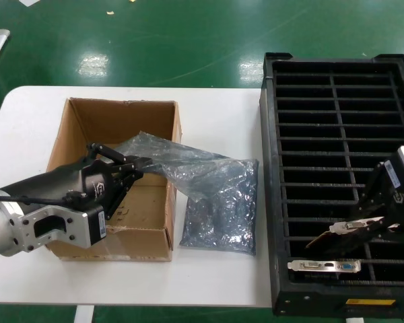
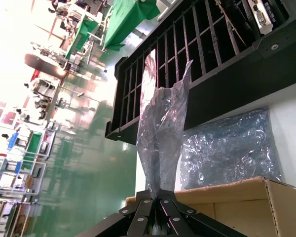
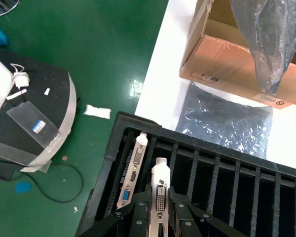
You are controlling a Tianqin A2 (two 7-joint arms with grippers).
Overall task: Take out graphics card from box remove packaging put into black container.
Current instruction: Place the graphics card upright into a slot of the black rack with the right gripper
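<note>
The left gripper (image 1: 136, 168) hangs over the open box (image 1: 114, 232), its fingers pressed together on one end of an empty packaging bag (image 1: 178, 161) that trails away from it toward the black container (image 1: 269, 202). That container, the largest thing on the white worktop (image 1: 215, 108), lies well to the right of this gripper and directly under your right gripper (image 1: 370, 225). The right gripper pinches a graphics card (image 3: 161, 190) by its silver bracket, upright in a slot near the container's front. A second card (image 1: 323, 266) stands in the row just in front of it. Between box and container a flat bag (image 1: 222, 205) lies on the worktop, just nearer you than the left gripper's held bag.
</note>
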